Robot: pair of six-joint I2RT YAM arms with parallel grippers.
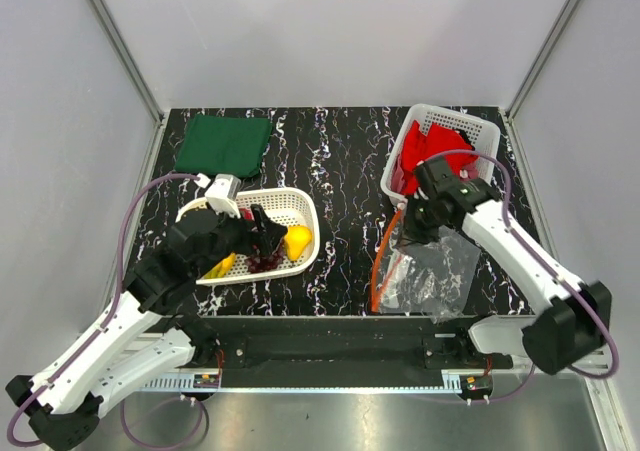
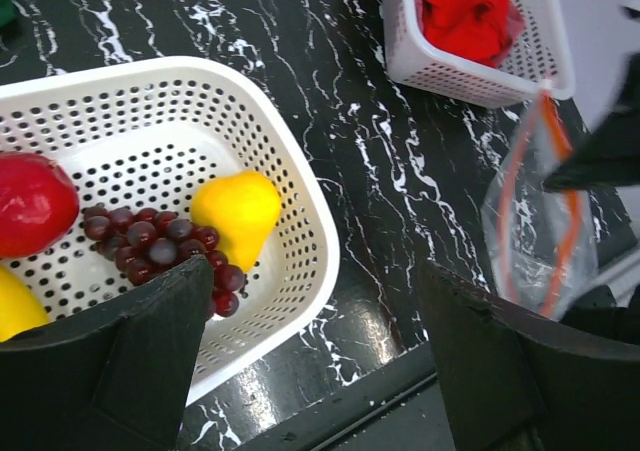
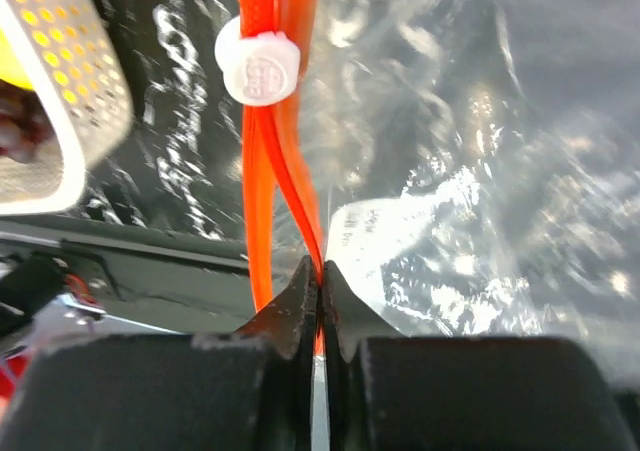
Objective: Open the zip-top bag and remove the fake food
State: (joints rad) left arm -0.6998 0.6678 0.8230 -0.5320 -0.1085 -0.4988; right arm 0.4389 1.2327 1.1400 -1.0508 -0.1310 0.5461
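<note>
One zip-top bag (image 1: pixel 440 271), zip strip (image 1: pixel 379 274) running near-far, pinched by right tool (image 3: pixel 320 283); left tool (image 2: pixel 315 286) spread.

On the black marbled table (image 1: pixel 340 161), a green cloth (image 1: pixel 222 143) lies flat toward 11 o'clock. A white mesh basket (image 1: pixel 300 203) sits at 8 o'clock. It holds a yellow pear (image 1: pixel 298 239) at its 3 o'clock side, a banana bunch (image 1: pixel 222 265) at its 7 o'clock edge and dark grapes (image 1: pixel 266 261) near 5 o'clock. The left gripper (image 1: pixel 262 233) hangs over this basket's middle, high above the grapes. A second white basket (image 1: pixel 478 129) at 2 o'clock holds a red cloth (image 1: pixel 420 151). The zip-top bag (image 1: pixel 435 271) lies at 4 o'clock, its orange zip strip (image 1: pixel 378 271) running along its 9 o'clock edge. The right gripper (image 1: pixel 408 233) meets the bag at its 9 o'clock edge, partway along the strip.
</note>
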